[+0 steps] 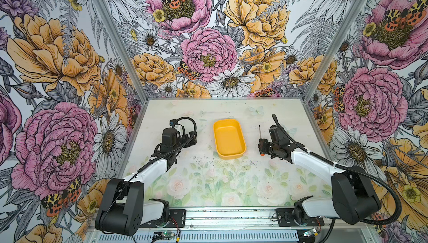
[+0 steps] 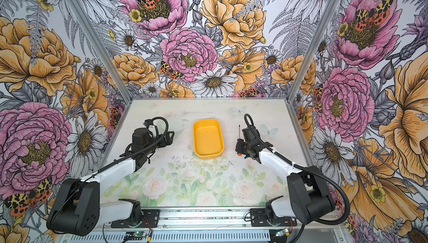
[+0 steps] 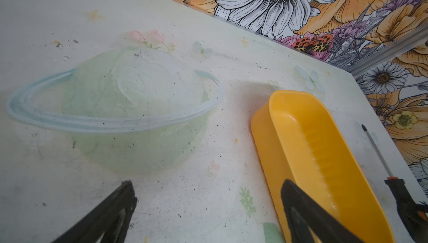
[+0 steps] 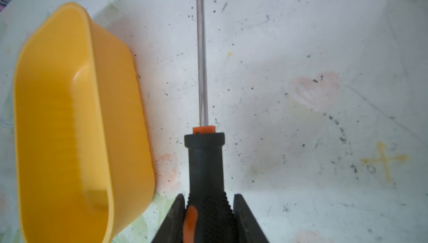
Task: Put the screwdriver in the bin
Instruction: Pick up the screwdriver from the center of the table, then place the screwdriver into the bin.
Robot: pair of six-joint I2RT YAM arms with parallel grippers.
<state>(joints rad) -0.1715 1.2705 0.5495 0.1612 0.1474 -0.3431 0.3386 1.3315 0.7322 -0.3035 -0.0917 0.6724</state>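
Note:
The yellow-orange bin (image 1: 228,137) (image 2: 207,137) (image 3: 312,142) (image 4: 64,114) stands empty at mid-table. Just right of it, the screwdriver (image 1: 259,132) (image 2: 239,132) (image 4: 206,160) (image 3: 377,151) runs parallel to the bin's long side. Its thin shaft points toward the back wall and its orange end cap toward the front. My right gripper (image 1: 262,145) (image 2: 240,146) (image 4: 209,199) is shut on the black handle, one finger on each side. Whether the screwdriver is off the table I cannot tell. My left gripper (image 1: 193,137) (image 2: 171,137) (image 3: 208,183) is open and empty, left of the bin, raised over the table.
The table (image 1: 208,179) has a pale floral print with dark specks. Floral walls with aluminium corner posts (image 1: 317,68) close in the back and both sides. Both arm bases are mounted on a rail (image 1: 231,218) at the front edge.

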